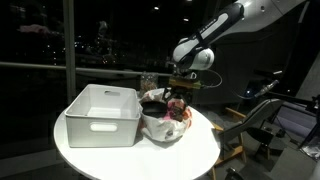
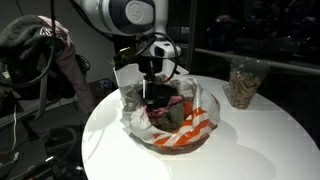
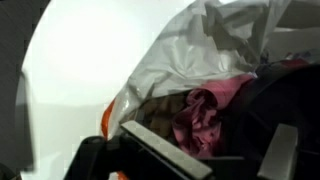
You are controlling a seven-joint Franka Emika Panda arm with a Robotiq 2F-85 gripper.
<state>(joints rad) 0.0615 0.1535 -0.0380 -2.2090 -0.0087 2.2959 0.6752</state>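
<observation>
The pink cloth [image 3: 205, 115] lay crumpled beside a black bowl [image 2: 160, 118] in a crinkled white plastic bag [image 3: 190, 50] with orange-red stripes. The gripper [image 2: 155, 98] hung just above the pile, its jaws apart, clasping nothing. The bag sat near the middle of the round white table [image 2: 260, 140], just beside a white plastic bin [image 1: 100, 125]. A clear jar [image 2: 243, 82] stood well apart, near the far edge. Bare tabletop lay around the bag's front. One bag, one bin, one jar, one bowl, two cloths.
</observation>
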